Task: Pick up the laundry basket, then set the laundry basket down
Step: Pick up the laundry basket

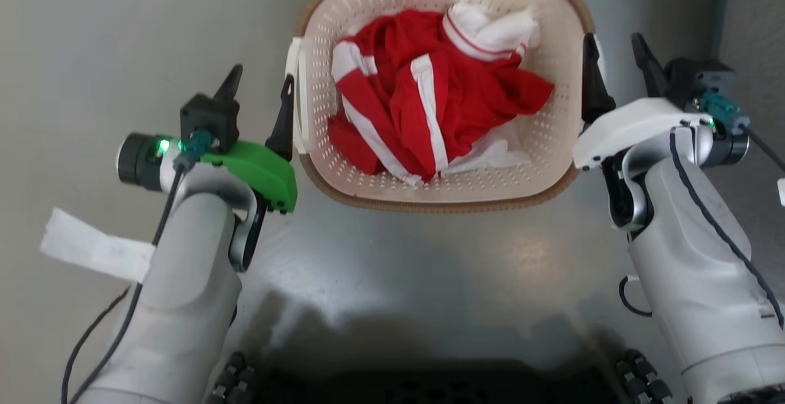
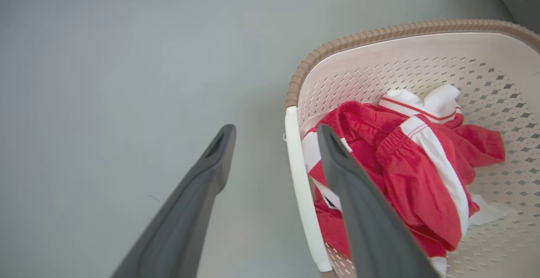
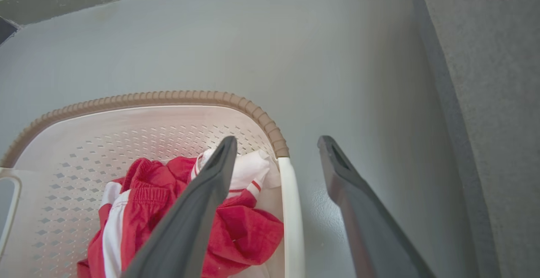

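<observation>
Straddling the handles [image 2: 303, 193] of the basket [image 1: 546, 159], which sits on the floor [image 1: 429, 281] between them holding red-and-white clothes [image 1: 429, 110], the left tool [image 1: 260, 94] and right tool [image 1: 616, 64] stand spread, where an uneven pinch could tip it.

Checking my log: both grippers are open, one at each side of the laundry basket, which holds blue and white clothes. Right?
No: the clothes in the laundry basket are red and white, as the head view shows. The rest stands.
</observation>
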